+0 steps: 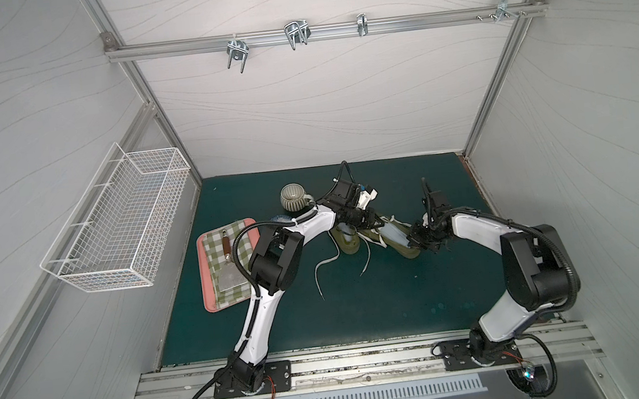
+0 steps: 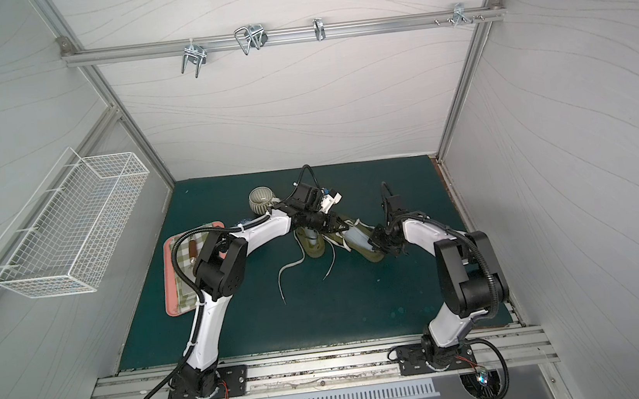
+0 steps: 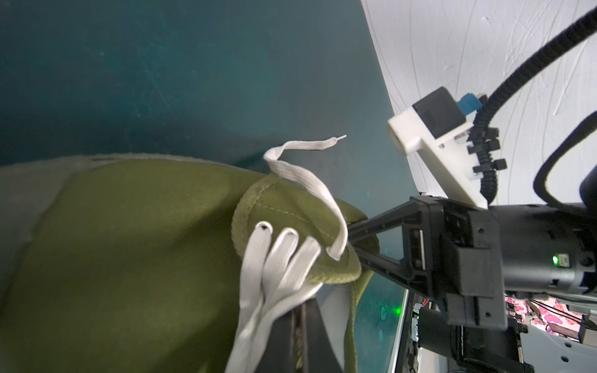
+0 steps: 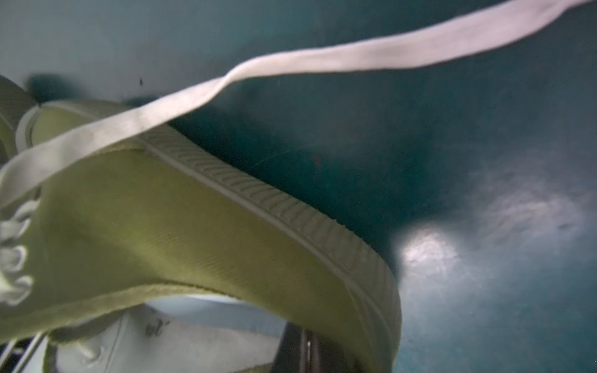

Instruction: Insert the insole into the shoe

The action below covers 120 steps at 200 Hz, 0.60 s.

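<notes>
The olive canvas shoe point(image 1: 407, 252) lies mid-mat, with the pale blue insole point(image 1: 392, 233) partly in its opening. The left gripper point(image 1: 371, 222) is closed among the white laces point(image 3: 252, 274). The right gripper point(image 1: 414, 239) is closed at the collar, its catch hidden. Loose laces could snag the fingers, or the insole could buckle against the tongue point(image 3: 274, 210). The pink tray point(image 1: 209, 297) holds a checked cloth point(image 1: 215, 242) and metal scraper point(image 1: 231, 276). The white wire basket point(image 1: 111, 238) shows nothing inside.

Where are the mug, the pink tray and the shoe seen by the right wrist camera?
mug point(image 1: 292, 193): in a top view, on its open top.
tray point(image 1: 207, 289): in a top view, on its bare pink rim.
shoe point(image 4: 193, 232): right wrist view, on its olive canvas side.
</notes>
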Motion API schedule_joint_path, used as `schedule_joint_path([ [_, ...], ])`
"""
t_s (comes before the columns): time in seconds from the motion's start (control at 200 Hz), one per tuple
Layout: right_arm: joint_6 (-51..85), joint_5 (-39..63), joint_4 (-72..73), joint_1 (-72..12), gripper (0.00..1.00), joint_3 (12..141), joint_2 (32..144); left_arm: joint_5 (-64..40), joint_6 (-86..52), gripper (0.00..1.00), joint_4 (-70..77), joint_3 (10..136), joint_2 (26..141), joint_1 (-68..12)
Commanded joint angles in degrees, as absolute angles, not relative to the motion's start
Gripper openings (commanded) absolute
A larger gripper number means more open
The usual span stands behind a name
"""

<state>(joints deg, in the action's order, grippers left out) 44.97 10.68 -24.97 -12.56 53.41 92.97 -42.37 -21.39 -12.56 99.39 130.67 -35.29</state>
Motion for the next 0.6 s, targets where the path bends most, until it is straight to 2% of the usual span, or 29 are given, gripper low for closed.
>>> schedule_joint_path([
  [0.0, 44.6, 3.6, -25.1, -12.3, 0.00, 55.3, 94.3, -45.5, -22.1, 0.00, -11.4, 99.5, 128.4, -37.2],
  [0.14, 39.2, -1.7, -30.7, -15.6, 0.00, 57.3, 91.2, -44.9, -22.0, 0.00, -11.9, 100.7, 128.7, -37.1],
  [0.195, 37.9, -3.1, -32.6, -17.1, 0.10, 57.7, 90.0, -44.6, -21.5, 0.00, -12.8, 101.6, 128.9, -37.1],
  [0.24, 36.9, -2.9, -34.6, -17.7, 0.22, 58.3, 89.5, -44.2, -21.2, 0.00, -13.6, 102.4, 129.1, -37.0],
  [0.355, 35.0, -6.7, -37.9, -19.9, 0.36, 58.8, 86.9, -42.8, -20.2, 0.00, -15.4, 103.6, 129.3, -37.0],
  [0.595, 32.2, -8.6, -43.3, -20.2, 0.49, 61.6, 82.7, -41.9, -19.5, 0.00, -16.4, 104.3, 129.5, -37.0],
])
